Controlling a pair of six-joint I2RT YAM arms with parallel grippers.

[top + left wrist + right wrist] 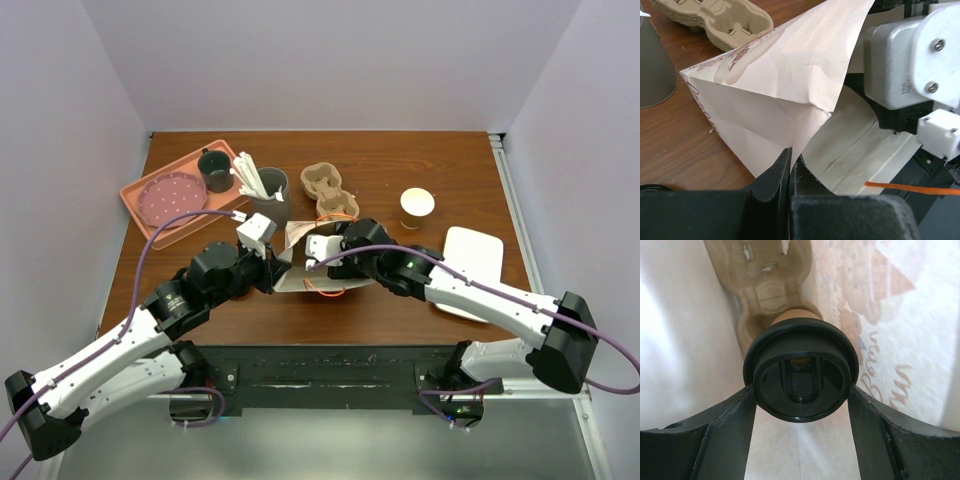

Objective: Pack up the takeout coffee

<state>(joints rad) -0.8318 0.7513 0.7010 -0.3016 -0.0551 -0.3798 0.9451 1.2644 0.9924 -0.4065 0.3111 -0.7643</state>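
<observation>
While the left gripper [790, 167] was closed on an edge of the bag [775, 95], pinching the paper between its jaws, the right gripper [801, 390] reached into the bag's mouth from the opposite side. Its jaws stood wide and gripped the coffee [801, 372], one finger [730, 430] touching each side of the black lid. Tan sides showed just beyond that lid. The coffee was inside the bag, with pale paper walls on either side, at the near end of a carrier [765, 285] that lay farther in. Whether the cup sat in a hole of that carrier could not be told. Seen from above, the bag sat at the middle of the table [400, 160], between the two arms. Just beyond it stood a carrier stack [325, 185] and, to the left of that, a grey tumbler [272, 192] holding white utensils. A tray [135, 205] at the far left bore a pink plate [168, 197] and a dark mug [214, 170]. To the right stood a second cup [417, 205] with a pale top, apart from the bag, and nearer the arms lay a white dish [472, 255].
</observation>
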